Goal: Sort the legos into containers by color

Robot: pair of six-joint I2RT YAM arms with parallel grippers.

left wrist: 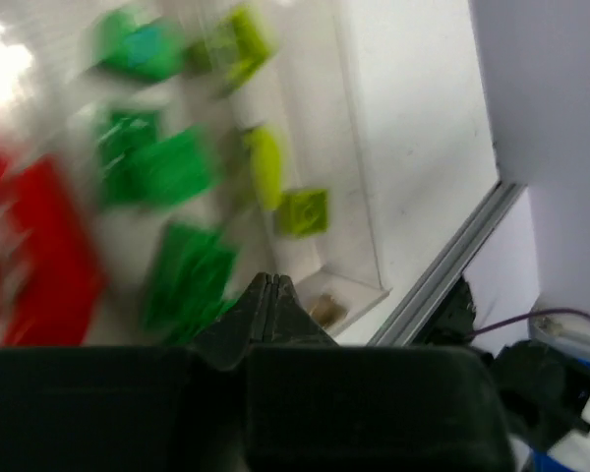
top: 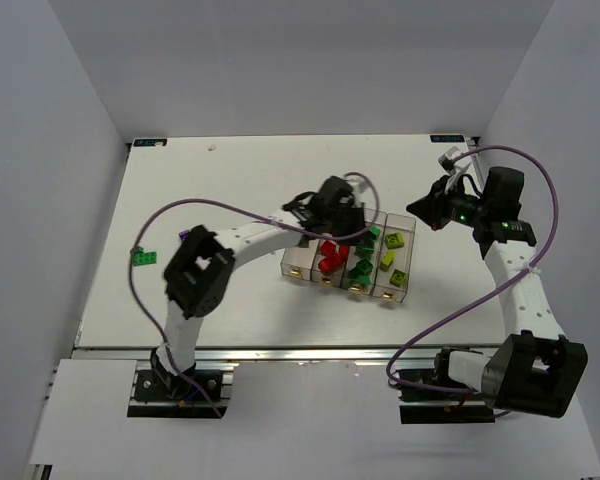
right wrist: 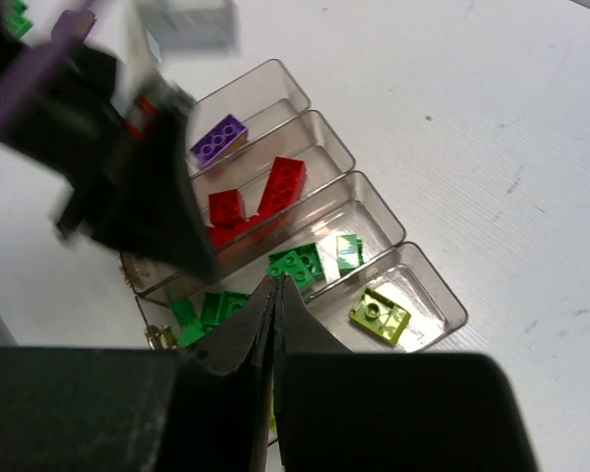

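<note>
- Legos [right wrist: 283,184]: tiny hard plastic, light and slick-sided. Judged stiff and not fragile, apt to skid or flip if nudged. Best pinched across two flat side walls, not the studs.
- Most lie inside the containers [top: 296,262], grouped purple, red, dark green, yellow-green.
- Loose dark green brick [top: 143,256] sits on the counter [top: 230,170], well left of the containers. A purple one [top: 185,235] lies nearer them, partly hidden.
- Left claw [left wrist: 268,295] hangs over the containers' far end, tips together, nothing between, well apart from both strays.
- Right claw [right wrist: 275,295] hovers right of the containers, tips together, empty.
</note>
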